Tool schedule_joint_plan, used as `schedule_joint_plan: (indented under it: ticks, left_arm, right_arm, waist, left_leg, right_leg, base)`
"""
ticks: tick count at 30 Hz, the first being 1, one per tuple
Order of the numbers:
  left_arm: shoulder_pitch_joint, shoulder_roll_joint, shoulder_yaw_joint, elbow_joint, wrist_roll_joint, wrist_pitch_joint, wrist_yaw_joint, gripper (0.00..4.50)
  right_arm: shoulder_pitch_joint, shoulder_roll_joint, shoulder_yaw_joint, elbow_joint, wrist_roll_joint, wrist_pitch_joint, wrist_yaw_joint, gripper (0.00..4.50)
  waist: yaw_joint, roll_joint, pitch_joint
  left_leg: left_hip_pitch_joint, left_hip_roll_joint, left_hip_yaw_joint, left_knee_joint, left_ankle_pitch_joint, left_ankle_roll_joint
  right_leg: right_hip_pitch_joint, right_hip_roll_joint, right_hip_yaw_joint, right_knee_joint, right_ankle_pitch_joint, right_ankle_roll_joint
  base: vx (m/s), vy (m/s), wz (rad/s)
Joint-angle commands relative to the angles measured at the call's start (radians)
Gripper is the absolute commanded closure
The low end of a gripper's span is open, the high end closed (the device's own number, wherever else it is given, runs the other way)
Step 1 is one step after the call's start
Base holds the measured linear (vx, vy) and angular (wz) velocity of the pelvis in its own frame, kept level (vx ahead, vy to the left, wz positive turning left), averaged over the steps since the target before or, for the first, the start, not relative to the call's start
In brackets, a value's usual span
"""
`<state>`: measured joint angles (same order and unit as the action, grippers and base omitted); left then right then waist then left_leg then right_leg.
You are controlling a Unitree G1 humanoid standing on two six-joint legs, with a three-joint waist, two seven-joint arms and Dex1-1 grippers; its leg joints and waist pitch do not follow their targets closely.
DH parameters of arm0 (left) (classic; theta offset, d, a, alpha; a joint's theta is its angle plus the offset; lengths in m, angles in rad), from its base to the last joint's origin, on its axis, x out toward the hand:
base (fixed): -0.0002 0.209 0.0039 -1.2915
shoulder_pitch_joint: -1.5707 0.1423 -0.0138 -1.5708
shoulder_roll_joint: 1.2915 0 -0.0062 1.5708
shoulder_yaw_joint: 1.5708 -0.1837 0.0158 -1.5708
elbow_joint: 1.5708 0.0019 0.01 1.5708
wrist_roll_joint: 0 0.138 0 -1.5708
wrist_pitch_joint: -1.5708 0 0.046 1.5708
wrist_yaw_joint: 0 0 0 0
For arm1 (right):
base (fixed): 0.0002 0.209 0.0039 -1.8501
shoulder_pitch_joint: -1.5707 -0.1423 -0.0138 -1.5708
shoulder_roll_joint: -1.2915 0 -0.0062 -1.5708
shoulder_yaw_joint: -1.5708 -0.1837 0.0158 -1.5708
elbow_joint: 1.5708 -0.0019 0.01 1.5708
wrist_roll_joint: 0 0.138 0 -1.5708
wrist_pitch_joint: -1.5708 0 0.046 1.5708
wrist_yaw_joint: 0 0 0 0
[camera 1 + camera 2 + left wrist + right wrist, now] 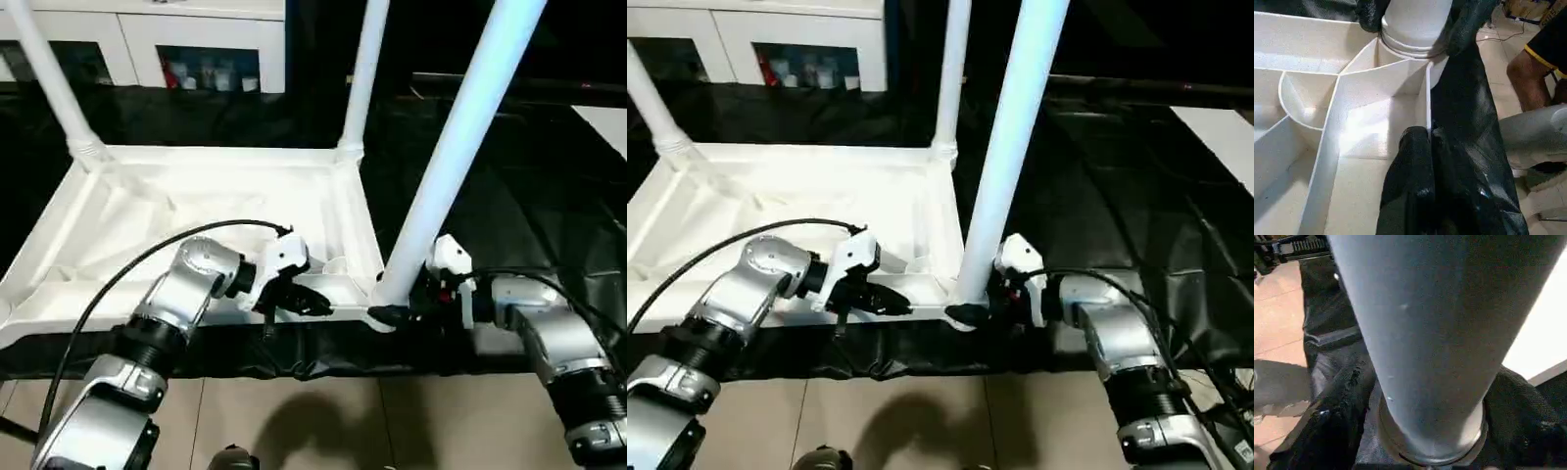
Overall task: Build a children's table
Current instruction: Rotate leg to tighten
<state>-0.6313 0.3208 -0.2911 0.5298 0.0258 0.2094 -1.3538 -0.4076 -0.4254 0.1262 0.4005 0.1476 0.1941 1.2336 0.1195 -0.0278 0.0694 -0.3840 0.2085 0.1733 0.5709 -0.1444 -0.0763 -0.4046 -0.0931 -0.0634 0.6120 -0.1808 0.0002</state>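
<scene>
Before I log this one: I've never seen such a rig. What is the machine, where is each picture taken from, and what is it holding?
It is a humanoid robot with two silver arms, each ending in a two-fingered black gripper. Two pictures come from cameras in its head, looking down; the other two from cameras on its wrists.

On a black cloth lies a white tabletop, upside down, ribs showing. Three legs stand in its corner sockets.

The right gripper has its fingers either side of the base of the near leg; I cannot tell whether it is squeezing. The left gripper is shut, at the tabletop's near rim beside that corner.
</scene>
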Motion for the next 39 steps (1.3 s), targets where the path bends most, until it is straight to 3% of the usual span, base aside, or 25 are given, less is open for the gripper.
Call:
schedule_joint_plan:
  ticks: [1,6,14,19,22,24,27,31,34,38,39]
  left_arm:
    - [-0.034,-0.026,-0.024,-0.005,-0.012,-0.025,0.004,4.5]
    - [-0.035,-0.024,-0.022,0.006,-0.014,-0.034,-0.008,4.5]
    - [-0.033,-0.051,-0.006,0.016,-0.021,-0.023,0.044,4.5]
    - [-0.05,-0.124,0.017,0.038,0.002,-0.01,0.2,4.5]
    - [-0.056,-0.181,0.017,0.037,0.008,0.021,0.275,4.5]
    - [-0.06,-0.207,0.017,0.043,0.016,0.029,0.319,4.5]
    - [-0.059,-0.259,0.025,0.039,0.024,0.055,0.396,4.5]
    - [-0.051,-0.29,0.021,0.026,0.03,0.069,0.431,4.5]
    - [-0.035,-0.302,0.01,0.006,0.031,0.069,0.427,4.5]
    - [-0.021,-0.272,0.001,-0.009,0.023,0.054,0.387,4.5]
    - [-0.018,-0.255,0.0,-0.014,0.017,0.049,0.36,4.5]
  right_arm:
    - [-0.024,0.02,0.054,-0.027,0.023,-0.013,0.066,1.52]
    - [-0.021,0.024,0.058,-0.028,0.033,-0.014,0.069,1.9]
    - [0.015,0.052,0.056,-0.053,0.047,0.011,0.054,1.99]
    - [0.011,0.153,-0.006,0.0,0.023,-0.012,-0.173,2.03]
    - [-0.012,0.243,-0.052,0.072,-0.011,-0.016,-0.387,2.04]
    - [-0.02,0.28,-0.062,0.093,-0.023,-0.027,-0.455,2.04]
    - [-0.051,0.367,-0.093,0.139,-0.034,-0.026,-0.595,2.04]
    - [-0.069,0.427,-0.094,0.163,-0.05,-0.051,-0.678,2.04]
    - [-0.065,0.457,-0.093,0.166,-0.039,-0.062,-0.682,1.32]
    - [-0.049,0.429,-0.082,0.138,-0.047,-0.051,-0.64,1.12]
    - [-0.04,0.401,-0.07,0.123,-0.058,-0.061,-0.614,0.88]
  waist:
    - [0.0,0.003,-0.079]
    - [0.002,0.003,-0.079]
    - [0.004,0.001,-0.073]
    - [0.003,0.004,-0.072]
    - [-0.012,0.005,-0.069]
    - [-0.016,0.004,-0.07]
    - [-0.023,0.008,-0.071]
    - [-0.03,0.006,-0.075]
    - [-0.031,0.005,-0.074]
    - [-0.032,0.005,-0.073]
    - [-0.032,0.005,-0.074]
  left_leg:
    - [0.02,0.02,0.005,-0.056,-0.226,0.052]
    - [0.021,0.021,0.004,-0.056,-0.231,0.049]
    - [0.02,0.021,0.005,-0.057,-0.234,0.052]
    - [0.023,0.021,0.001,-0.062,-0.273,0.026]
    - [0.022,0.018,-0.003,-0.069,-0.306,-0.007]
    - [0.024,0.016,-0.004,-0.068,-0.315,-0.01]
    - [0.02,0.015,-0.002,-0.067,-0.29,-0.001]
    - [0.019,0.012,0.0,-0.063,-0.256,0.012]
    - [0.017,0.012,0.002,-0.064,-0.245,0.025]
    - [0.018,0.015,0.001,-0.066,-0.259,0.026]
    - [0.018,0.014,0.001,-0.066,-0.259,0.027]
  right_leg:
    - [0.053,-0.044,0.035,-0.064,-0.113,-0.261]
    - [0.053,-0.044,0.034,-0.064,-0.127,-0.258]
    - [0.05,-0.044,0.035,-0.067,-0.141,-0.251]
    - [0.047,-0.047,0.036,-0.074,-0.211,-0.233]
    - [0.044,-0.047,0.035,-0.08,-0.275,-0.208]
    - [0.045,-0.047,0.034,-0.084,-0.295,-0.194]
    - [0.045,-0.045,0.037,-0.081,-0.235,-0.202]
    - [0.049,-0.043,0.035,-0.077,-0.185,-0.211]
    - [0.05,-0.041,0.035,-0.077,-0.174,-0.208]
    - [0.05,-0.042,0.036,-0.078,-0.191,-0.203]
    - [0.05,-0.041,0.036,-0.079,-0.189,-0.202]
  base:
    - [0.0,0.0,0.0]
    - [0.0,0.0,0.0]
    - [0.0,0.0,0.0]
    - [0.0,0.0,0.0]
    - [0.0,0.0,0.0]
    - [0.0,0.0,0.0]
    - [0.0,0.0,0.0]
    - [0.0,0.0,0.0]
    - [0.0,0.0,0.0]
    - [0.0,0.0,0.0]
    - [0.0,0.0,0.0]
